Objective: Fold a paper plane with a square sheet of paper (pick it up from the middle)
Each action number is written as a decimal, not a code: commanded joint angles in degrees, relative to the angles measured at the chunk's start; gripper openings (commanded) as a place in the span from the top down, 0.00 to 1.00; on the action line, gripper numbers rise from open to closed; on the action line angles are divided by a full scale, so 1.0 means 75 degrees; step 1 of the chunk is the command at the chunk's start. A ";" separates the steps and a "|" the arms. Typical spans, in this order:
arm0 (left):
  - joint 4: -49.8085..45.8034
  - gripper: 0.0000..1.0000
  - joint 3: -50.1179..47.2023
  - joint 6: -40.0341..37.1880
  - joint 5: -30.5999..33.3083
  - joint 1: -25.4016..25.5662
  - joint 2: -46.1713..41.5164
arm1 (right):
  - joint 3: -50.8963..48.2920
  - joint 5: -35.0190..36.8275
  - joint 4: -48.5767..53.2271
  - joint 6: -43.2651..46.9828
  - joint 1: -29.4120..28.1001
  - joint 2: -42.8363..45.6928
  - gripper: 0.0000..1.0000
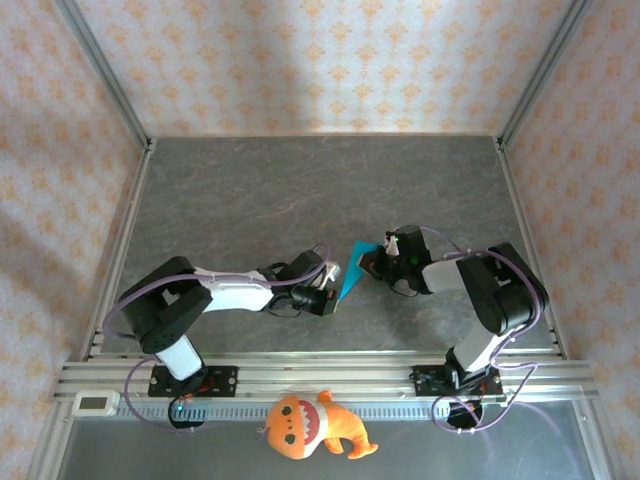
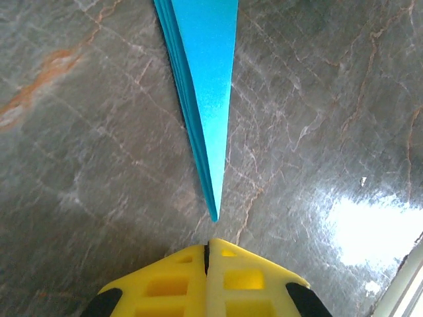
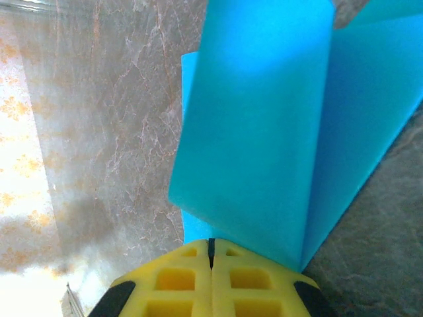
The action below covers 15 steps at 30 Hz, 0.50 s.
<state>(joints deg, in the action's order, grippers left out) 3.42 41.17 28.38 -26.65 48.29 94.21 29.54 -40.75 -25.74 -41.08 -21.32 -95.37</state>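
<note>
The cyan-blue sheet of paper lies folded into a narrow pointed shape on the grey table between the two arms. In the left wrist view it is a long dart whose tip ends just ahead of my left gripper. That gripper's yellow fingers are shut, with nothing between them. My right gripper is also shut and sits against the paper's wide end. A broad flap stands up right in front of it, and a lower layer runs under the fingertips. No paper shows in the slit between the fingers. From above, my left gripper and right gripper flank the paper.
An orange plush toy lies on the near ledge in front of the arm bases. Patterned walls and metal frame rails enclose the grey marbled table on three sides. A small white device sits at the near left corner.
</note>
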 commanded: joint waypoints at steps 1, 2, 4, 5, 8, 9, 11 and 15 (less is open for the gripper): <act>0.0098 1.00 0.0117 0.0057 0.0350 -0.0004 -0.0439 | -0.0294 0.0715 0.0540 0.0107 0.0031 -0.0363 0.96; 0.0273 0.99 0.0207 0.0156 0.0374 -0.0050 -0.0468 | -0.0299 0.0712 0.0526 0.0099 0.0033 -0.0351 0.96; 0.0633 1.00 0.0375 0.0388 0.0395 -0.0160 -0.0387 | -0.0294 0.0699 0.0525 0.0090 0.0031 -0.0331 0.96; 0.0910 1.00 0.0445 0.0615 0.0305 -0.0244 -0.0268 | -0.0294 0.0689 0.0525 0.0098 0.0032 -0.0318 0.96; 0.1505 0.99 0.0753 0.0958 -0.0029 -0.0458 0.0242 | -0.0294 0.0653 0.0501 0.0065 0.0030 -0.0338 0.96; 0.1581 0.99 0.0866 0.0973 -0.0088 -0.0484 0.0415 | -0.0294 0.0638 0.0473 0.0053 0.0030 -0.0339 0.96; 0.1623 0.99 0.1189 0.0979 -0.0146 -0.0485 0.0806 | -0.0312 0.0609 0.0412 0.0007 0.0037 -0.0327 0.96; 0.1685 0.97 0.1677 0.0946 -0.0139 -0.0480 0.1508 | -0.0294 0.0528 0.0377 0.0003 0.0041 -0.0303 0.95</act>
<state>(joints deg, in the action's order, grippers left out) 13.74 51.48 34.68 -26.96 44.58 103.00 29.19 -40.95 -26.59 -41.32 -21.32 -95.37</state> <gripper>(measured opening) 0.047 0.053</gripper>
